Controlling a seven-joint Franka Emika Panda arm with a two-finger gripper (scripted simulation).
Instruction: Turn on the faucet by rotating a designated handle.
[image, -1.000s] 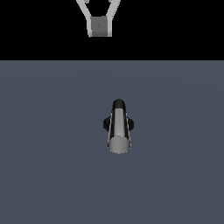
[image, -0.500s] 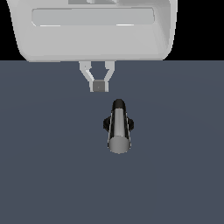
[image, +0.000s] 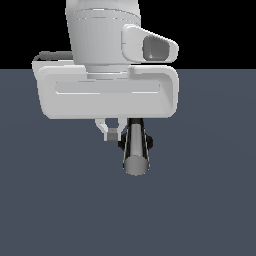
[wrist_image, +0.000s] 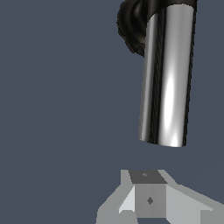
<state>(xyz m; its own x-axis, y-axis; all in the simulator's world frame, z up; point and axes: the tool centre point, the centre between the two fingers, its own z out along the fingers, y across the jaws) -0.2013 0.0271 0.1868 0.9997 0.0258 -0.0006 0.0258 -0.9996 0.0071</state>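
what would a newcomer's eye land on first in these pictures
First comes the big white robot hand, filling the upper middle of the exterior view, its small fingers pressed together just to the exterior view's left of the faucet. Next is the shiny silver-grey handle, a bar pointing toward the camera from a black elbow, on the plain grey-blue floor.

I see the shiny silver-grey cylindrical handle (wrist_image: 167, 74) as polished metal, mirror-glossy with bright streaks along it and a duller flat round end. The black ribbed faucet base (wrist_image: 131, 26) looks like rubbery, semi-gloss plastic. My white end effector (image: 113, 131) reads as smooth matt plastic. The slate-grey tabletop (image: 200, 200) is flat and matt.
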